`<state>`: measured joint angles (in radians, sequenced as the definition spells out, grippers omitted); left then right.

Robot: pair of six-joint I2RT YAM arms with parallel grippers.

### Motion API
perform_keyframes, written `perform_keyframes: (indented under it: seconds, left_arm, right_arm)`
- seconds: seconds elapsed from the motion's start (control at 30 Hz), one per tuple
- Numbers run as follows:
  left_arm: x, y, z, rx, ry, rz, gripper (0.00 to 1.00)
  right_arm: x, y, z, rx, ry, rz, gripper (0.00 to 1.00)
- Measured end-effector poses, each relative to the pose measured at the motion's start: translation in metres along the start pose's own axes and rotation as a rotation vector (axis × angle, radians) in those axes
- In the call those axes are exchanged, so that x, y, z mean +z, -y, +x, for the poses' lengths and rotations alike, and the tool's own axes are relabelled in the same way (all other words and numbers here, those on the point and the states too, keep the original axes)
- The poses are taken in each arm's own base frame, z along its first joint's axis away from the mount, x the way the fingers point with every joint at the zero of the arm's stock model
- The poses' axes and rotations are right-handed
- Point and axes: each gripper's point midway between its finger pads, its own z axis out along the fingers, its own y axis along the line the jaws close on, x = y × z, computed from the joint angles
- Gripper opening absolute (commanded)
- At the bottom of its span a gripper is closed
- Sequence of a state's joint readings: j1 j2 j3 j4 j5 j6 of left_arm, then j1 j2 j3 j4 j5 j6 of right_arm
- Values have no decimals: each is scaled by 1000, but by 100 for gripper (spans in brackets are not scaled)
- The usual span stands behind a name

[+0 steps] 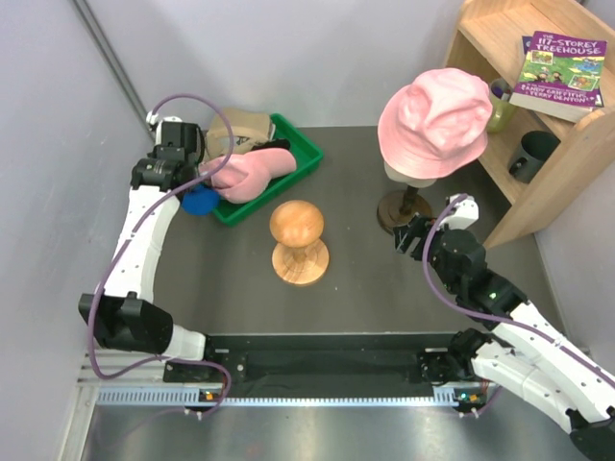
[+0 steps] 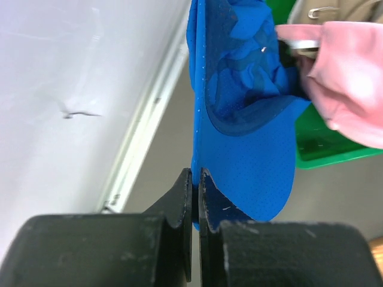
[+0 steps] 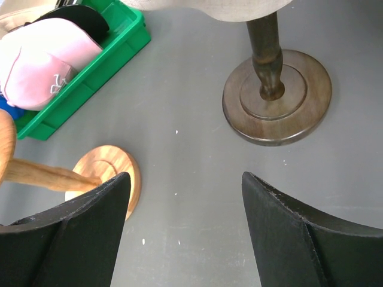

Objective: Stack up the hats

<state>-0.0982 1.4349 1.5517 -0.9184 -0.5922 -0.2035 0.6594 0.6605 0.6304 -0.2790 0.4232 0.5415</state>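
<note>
The left hand (image 2: 194,197) is pinched together on the edge of the blue cap (image 2: 245,149), gripping its stiff, curved peak of finely perforated fabric. The cap hangs upright beside the near corner of a green plastic bin (image 1: 303,144) at the back left of the dark grey table (image 1: 365,279). A soft pink cap (image 1: 252,173) lies inside the bin's front rim, with a tan cap (image 1: 235,125) behind it and a black cap (image 3: 84,21) tucked inside. The right hand (image 3: 184,179) has its black fingers spread wide and grips nothing. It hovers over bare table between a round-topped, glossy wooden knob stand (image 1: 299,240) and the dark turned base (image 3: 276,98) of a mannequin head wearing a crumpled pink bucket hat (image 1: 434,120).
</note>
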Motion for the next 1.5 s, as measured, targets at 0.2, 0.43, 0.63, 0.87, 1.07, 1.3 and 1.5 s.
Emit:
perform_keyframes:
  seconds: [0.2,0.43,0.63,0.87,1.07,1.3,1.5]
  left_arm:
    - [-25,-22,-12,42,20,-23,0]
    - [-73,-24,-34,-61,71,114,0]
    - [-118,18,-46,-191,70,365,0]
    - [-164,98,-23,-160,-41,593,0]
    - [-166,114,-14,-179,-100,619,0]
    - [-171,118,-13,-195,-117,641,0]
    - [-175,122,-11,-191,-133,671,0]
  right_arm:
    - [-1,-1,-4,-20,5,0,73]
    - [-1,-46,-27,-66,27,-112,72]
    - [-7,-146,-39,-172,26,-328,72]
    - [-19,-270,-65,-326,98,-543,73]
    - [-24,-319,-74,-465,162,-617,75]
    - [-31,-342,-34,-675,158,-627,78]
    - [-8,-336,1,-856,138,-528,78]
